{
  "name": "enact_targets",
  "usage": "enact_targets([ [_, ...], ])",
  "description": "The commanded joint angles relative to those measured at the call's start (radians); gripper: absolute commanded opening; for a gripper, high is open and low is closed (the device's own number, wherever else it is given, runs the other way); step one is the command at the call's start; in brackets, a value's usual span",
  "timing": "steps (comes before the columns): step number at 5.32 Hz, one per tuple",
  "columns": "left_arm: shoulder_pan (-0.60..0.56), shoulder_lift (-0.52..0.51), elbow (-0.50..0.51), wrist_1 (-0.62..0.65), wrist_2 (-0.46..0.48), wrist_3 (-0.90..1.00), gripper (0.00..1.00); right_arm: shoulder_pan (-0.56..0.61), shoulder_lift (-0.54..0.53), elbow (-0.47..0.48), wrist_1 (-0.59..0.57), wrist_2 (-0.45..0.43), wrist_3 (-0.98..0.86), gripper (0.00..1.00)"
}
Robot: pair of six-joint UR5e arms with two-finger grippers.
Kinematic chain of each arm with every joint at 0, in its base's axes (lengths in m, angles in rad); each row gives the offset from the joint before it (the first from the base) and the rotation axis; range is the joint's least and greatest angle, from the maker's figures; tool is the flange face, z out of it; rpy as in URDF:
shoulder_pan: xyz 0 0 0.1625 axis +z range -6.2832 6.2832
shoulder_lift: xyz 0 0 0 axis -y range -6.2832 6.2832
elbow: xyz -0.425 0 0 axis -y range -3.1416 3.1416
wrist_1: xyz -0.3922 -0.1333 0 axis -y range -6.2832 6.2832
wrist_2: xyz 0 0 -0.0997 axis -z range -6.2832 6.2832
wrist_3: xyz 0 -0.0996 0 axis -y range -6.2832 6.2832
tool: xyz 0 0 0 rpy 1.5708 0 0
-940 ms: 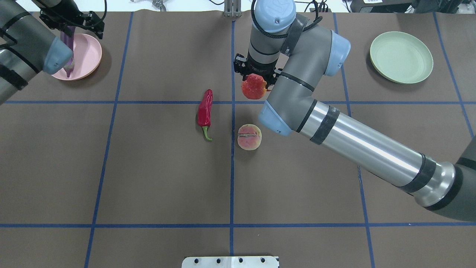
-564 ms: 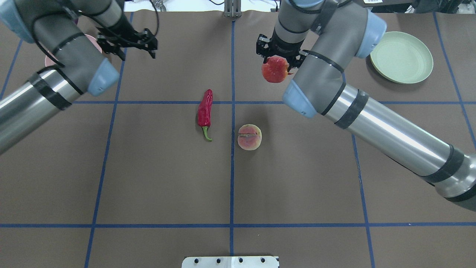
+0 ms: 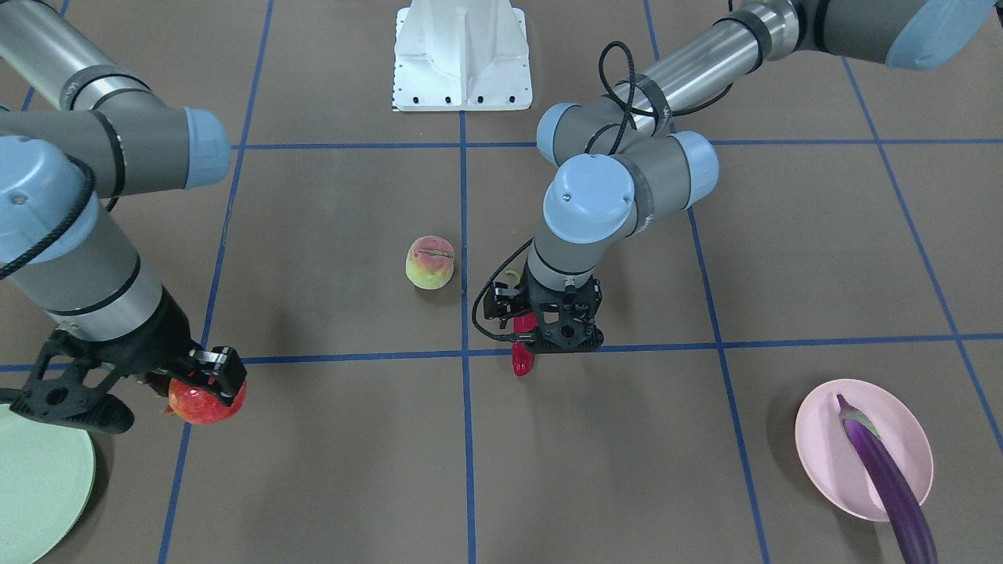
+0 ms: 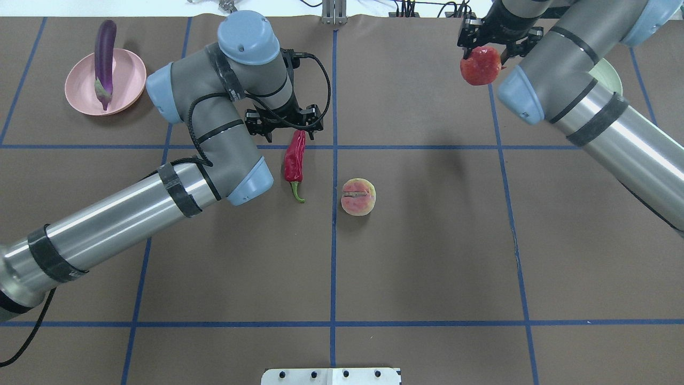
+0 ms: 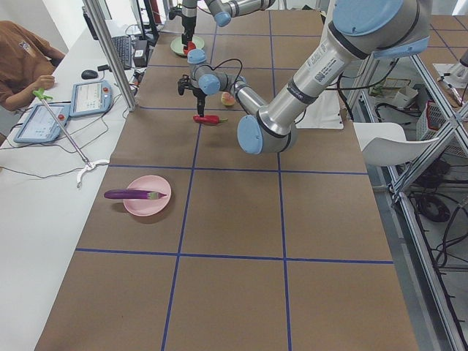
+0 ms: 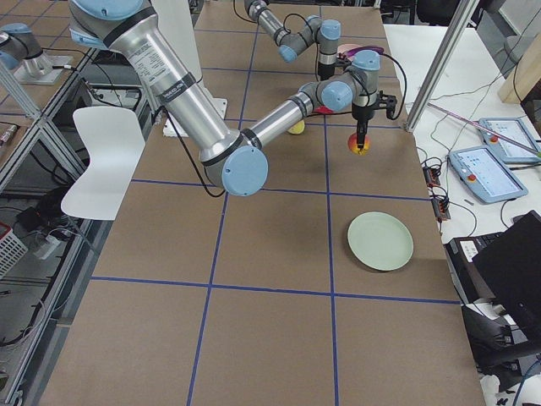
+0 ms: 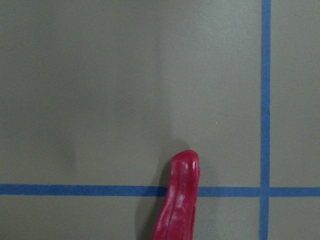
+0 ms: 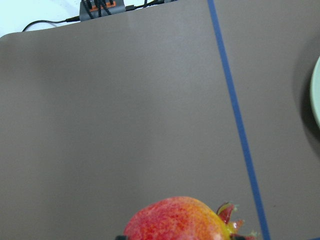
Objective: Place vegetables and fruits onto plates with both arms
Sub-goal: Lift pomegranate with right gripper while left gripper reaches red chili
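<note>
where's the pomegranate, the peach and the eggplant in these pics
pomegranate [image 4: 481, 66], overhead exterior view, middle of its red skin
peach [image 4: 358, 197], overhead exterior view, centre of its top
eggplant [image 4: 105, 53], overhead exterior view, midway along its purple body

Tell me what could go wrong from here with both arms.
The pomegranate in the right gripper hangs short of the green plate; released early, it would likely roll away. The left gripper hovers over the chili pepper's tip, so an end grasp may slip. The eggplant overhangs the pink plate's rim and could be nudged off.
</note>
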Motion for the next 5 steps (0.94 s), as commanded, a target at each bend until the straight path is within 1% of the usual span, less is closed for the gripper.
enact_targets([
  [1,0.013,-0.008,0.09,-0.094,0.013,-0.011,0.99,0.054,-0.062,-0.01,0.011,0.0,-0.128,0.0],
  [2,0.03,-0.008,0.093,-0.093,0.025,-0.011,0.98,0.07,-0.074,-0.018,0.011,-0.001,-0.196,0.0],
  [3,0.041,-0.008,0.093,-0.093,0.026,-0.011,0.89,0.081,-0.08,-0.037,0.012,0.0,-0.223,0.0],
  [4,0.05,-0.008,0.093,-0.091,0.026,-0.013,0.67,0.084,-0.088,-0.05,0.014,0.0,-0.234,0.0],
  [5,0.05,-0.008,0.093,-0.085,0.026,-0.015,0.32,0.094,-0.097,-0.064,0.015,0.0,-0.278,0.0],
])
